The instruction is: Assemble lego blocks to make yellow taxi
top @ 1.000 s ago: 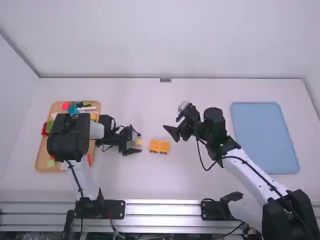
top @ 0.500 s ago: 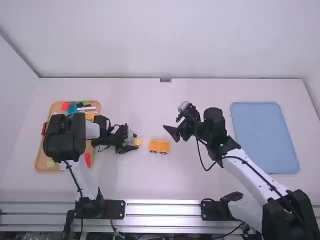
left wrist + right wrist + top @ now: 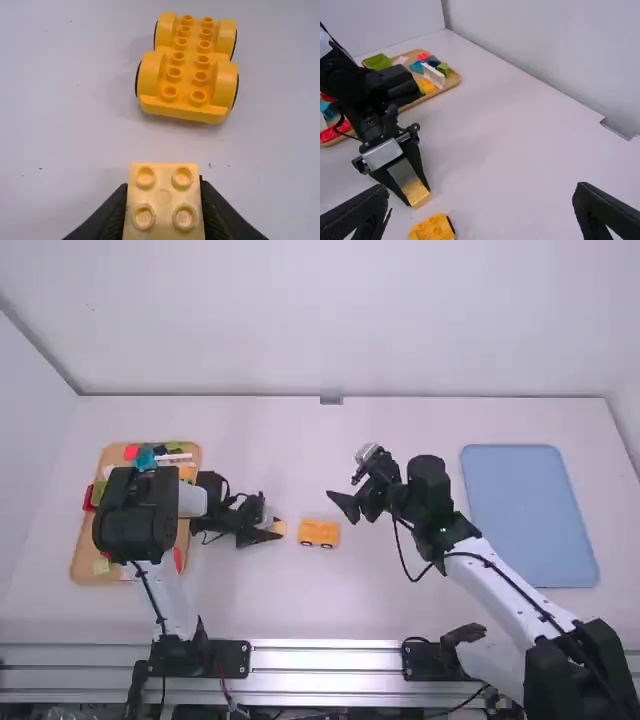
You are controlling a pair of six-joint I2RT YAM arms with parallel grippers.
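"Between the left edge of the table (image 3: pixel 340 612) and its middle, what has the left gripper (image 3: pixel 163 184) got?"

"Pale yellow block (image 3: pixel 164 227), pinched by two opposite side walls, studs up and bare. I'd expect it light and rigid, smooth enough to twist if it's taken off-centre."

"So the flat sides are the place to hold?"

"I'd say so; studs and underside want to be free for joining. Whether it touches the table, I can't tell."

"And farther on, about midway between the left and right edges?"

"The yellow wheeled base (image 3: pixel 187 75), upright, apart from the block. It's stiff too, but may roll when pressed, so I'd steady it by the body's sides."

"The right gripper (image 3: pixel 482 191)?"

"Beyond that, nearer the table's far edge: fingers spread wide, nothing between them."
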